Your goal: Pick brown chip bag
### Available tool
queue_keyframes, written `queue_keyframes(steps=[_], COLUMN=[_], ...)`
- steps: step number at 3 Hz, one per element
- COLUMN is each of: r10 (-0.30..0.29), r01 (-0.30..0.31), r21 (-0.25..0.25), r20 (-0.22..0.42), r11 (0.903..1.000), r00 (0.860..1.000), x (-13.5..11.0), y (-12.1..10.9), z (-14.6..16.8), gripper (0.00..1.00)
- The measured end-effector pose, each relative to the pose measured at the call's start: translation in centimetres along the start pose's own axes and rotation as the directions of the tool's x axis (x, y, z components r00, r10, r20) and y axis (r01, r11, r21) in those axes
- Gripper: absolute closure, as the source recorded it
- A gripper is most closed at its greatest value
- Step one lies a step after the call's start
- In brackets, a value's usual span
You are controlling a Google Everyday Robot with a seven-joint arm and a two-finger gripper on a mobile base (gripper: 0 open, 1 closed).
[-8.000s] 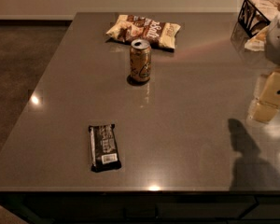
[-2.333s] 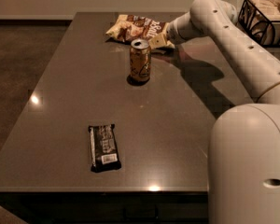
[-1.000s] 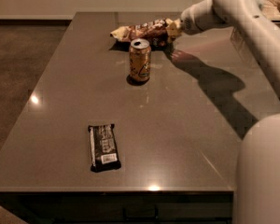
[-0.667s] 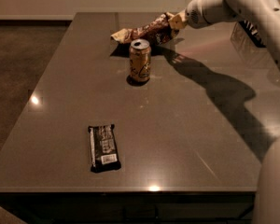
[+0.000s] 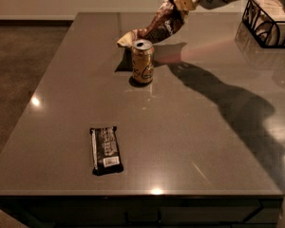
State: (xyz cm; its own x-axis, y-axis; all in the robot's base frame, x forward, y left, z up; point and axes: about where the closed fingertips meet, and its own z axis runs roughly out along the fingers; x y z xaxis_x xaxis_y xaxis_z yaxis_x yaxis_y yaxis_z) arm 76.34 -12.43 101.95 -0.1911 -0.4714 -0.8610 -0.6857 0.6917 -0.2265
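The bag (image 5: 157, 26) hangs slantwise above the far part of the table (image 5: 61, 103), its top end pinched in the gripper (image 5: 181, 3) and its tan lower end drooping down-left to just behind the can (image 5: 142, 61). The gripper is clamped closed on that upper end, up near the top edge of the view.

You can see how it sags: expect it to be light, soft and crinkly, mostly air, with slick film that could slide out of a shallow pinch. The grip sits at one end, so the body may swing. A hold on the crimped seam would suit you better than one on the puffy middle.

Mind the can. The low end looks close enough to brush it, and it seems easy to tip. A wire basket (image 5: 268, 23) stands to the right, and a black bar (image 5: 105, 149) lies well apart, near the front edge.
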Motion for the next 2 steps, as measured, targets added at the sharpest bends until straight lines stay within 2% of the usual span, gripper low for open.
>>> queue_keyframes(steps=[1,2], r10=[-0.054,-0.054], r01=[0.054,0.054], r21=[-0.001,-0.001], r20=[0.011,0.011], r11=[0.9985,0.9985], r00=[0.998,0.998], x=[-2.84,-2.84], y=[0.58,0.58], z=[-1.06,-1.05], gripper=[1.0,1.0])
